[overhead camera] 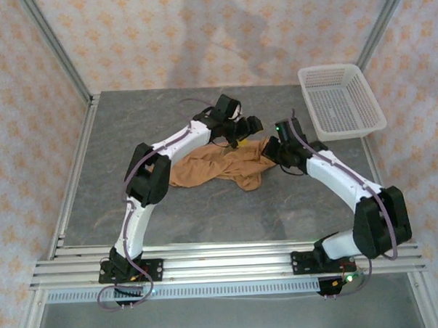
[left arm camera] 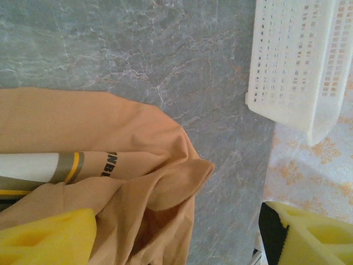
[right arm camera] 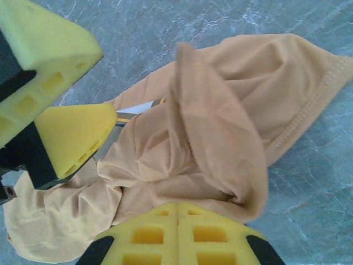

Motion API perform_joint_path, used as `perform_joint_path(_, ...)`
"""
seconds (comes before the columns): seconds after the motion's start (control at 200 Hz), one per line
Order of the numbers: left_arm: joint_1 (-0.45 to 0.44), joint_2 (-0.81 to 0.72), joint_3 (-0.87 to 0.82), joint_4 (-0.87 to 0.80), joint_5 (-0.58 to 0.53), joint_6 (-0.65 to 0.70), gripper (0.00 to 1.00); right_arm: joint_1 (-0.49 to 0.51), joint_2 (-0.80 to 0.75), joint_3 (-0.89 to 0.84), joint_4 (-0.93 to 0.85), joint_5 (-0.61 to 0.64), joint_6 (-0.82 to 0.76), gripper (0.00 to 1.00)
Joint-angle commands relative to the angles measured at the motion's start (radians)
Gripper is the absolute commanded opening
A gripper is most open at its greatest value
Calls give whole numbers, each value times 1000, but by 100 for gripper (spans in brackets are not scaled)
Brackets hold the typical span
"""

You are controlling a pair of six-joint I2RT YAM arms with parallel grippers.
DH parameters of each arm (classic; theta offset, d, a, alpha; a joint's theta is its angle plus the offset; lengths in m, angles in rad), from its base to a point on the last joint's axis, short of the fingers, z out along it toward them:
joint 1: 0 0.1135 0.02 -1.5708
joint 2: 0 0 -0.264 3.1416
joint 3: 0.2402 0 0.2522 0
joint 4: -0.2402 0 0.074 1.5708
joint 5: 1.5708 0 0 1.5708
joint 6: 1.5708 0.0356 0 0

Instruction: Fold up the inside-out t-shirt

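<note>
While the t-shirt point(overhead camera: 219, 167) lay crumpled in a low heap at the middle of the table point(overhead camera: 207, 215), between the two arms, the folding looked barely begun. On the left, the left claw point(left arm camera: 176, 237) stood wide open with nothing between its fingers point(left arm camera: 44, 237), and the cloth lay below them. If it sank from there, a loose flap could snag and be dragged along. In the centre the layers were bunched and overlapping, so a claw closing there might take two layers instead of one. To the right, the right claw point(right arm camera: 176, 211) had its fingers pressed together on a raised ridge of the t-shirt. With so small a pinch, a pull could let the thin cloth slip free, or haul the whole heap towards the basket point(overhead camera: 341, 100) at the far right corner.

The fingers were blocky yellow wedges with moulded hollows. The t-shirt was soft, thin and limp, tan in colour, deeply creased, with a stitched hem point(right arm camera: 309, 110) and a white strip point(left arm camera: 30, 168) bearing dark lettering. The table was hard, grey and stone-patterned, and looked smooth enough for cloth to slide. The basket was stiff white plastic mesh, rectangular, with sloping walls.
</note>
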Motion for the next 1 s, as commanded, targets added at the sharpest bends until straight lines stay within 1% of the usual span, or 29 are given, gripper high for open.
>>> perform_joint_path(0.0,29,-133,-54,-34,-37,47,80,16,70,71,-51,-21,-43,1)
perform_joint_path(0.06,43,-175,-130,-8,-37,47,79,22,117,111,-89,-8,-60,5)
perform_joint_path(0.115,54,-211,-204,20,-37,44,78,21,164,145,-133,23,-73,13)
perform_joint_path(0.26,80,-278,-379,71,-33,47,77,20,262,194,-192,68,-103,18)
perform_joint_path(0.295,88,-291,-419,83,-33,46,77,19,283,206,-203,72,-106,22)
perform_joint_path(0.335,97,-304,-462,96,-33,46,76,20,308,217,-207,70,-108,30)
perform_joint_path(0.385,112,-305,-508,110,-33,46,76,19,330,227,-209,70,-107,34)
perform_joint_path(0.42,122,-336,-543,120,-32,46,76,19,348,236,-212,68,-106,35)
perform_joint_path(0.515,153,-362,-629,146,-33,47,75,19,372,243,-205,70,-98,36)
perform_joint_path(0.55,165,-369,-659,153,-35,50,75,20,377,243,-199,72,-94,36)
perform_joint_path(0.595,183,-374,-697,164,-34,52,75,17,383,244,-194,76,-92,32)
perform_joint_path(0.646,206,-376,-740,181,-31,51,75,12,385,244,-189,80,-89,22)
perform_joint_path(0.681,221,-374,-766,190,-29,53,75,4,384,246,-188,79,-88,12)
perform_joint_path(0.736,245,-372,-801,199,-25,58,74,-4,374,250,-196,76,-87,0)
perform_joint_path(0.846,289,-369,-858,210,-23,68,74,-17,302,273,-242,61,-102,0)
perform_joint_path(0.996,335,-368,-904,213,-20,79,73,-38,106,288,-266,23,-123,0)
